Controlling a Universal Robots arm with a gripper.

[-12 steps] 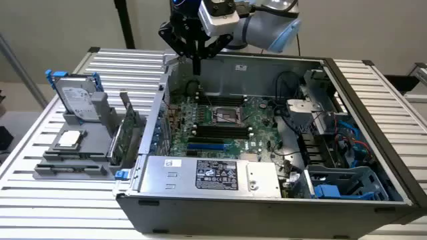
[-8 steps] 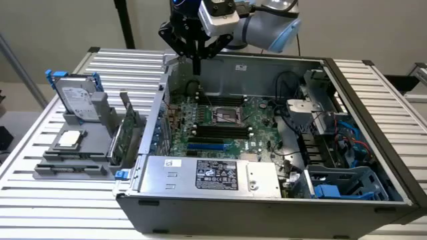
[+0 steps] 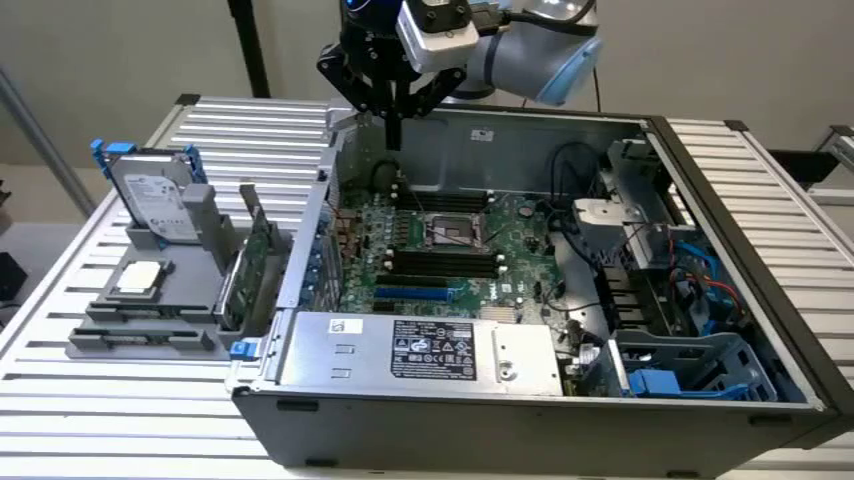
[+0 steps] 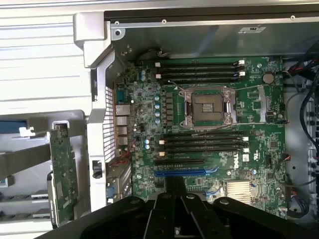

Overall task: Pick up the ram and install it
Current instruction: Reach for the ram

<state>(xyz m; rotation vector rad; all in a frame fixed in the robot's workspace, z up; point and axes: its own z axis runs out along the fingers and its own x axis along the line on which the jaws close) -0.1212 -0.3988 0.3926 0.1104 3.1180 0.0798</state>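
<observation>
open computer case (image 3: pixel 534 135) holds a motherboard (image 4: pixel 259 144) marked dell; above the case, the hand (image 3: pixel 395 112) is shut and empty.

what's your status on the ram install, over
Hand shut, above open grey computer case. Green circuit boards upright in grey rack; which is the ram, cannot tell. Black memory slots uncovered.

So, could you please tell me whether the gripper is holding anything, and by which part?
It is holding nothing. The gripper hangs over the open computer case; the thin dark shape at its tip is its shut fingers.
</observation>
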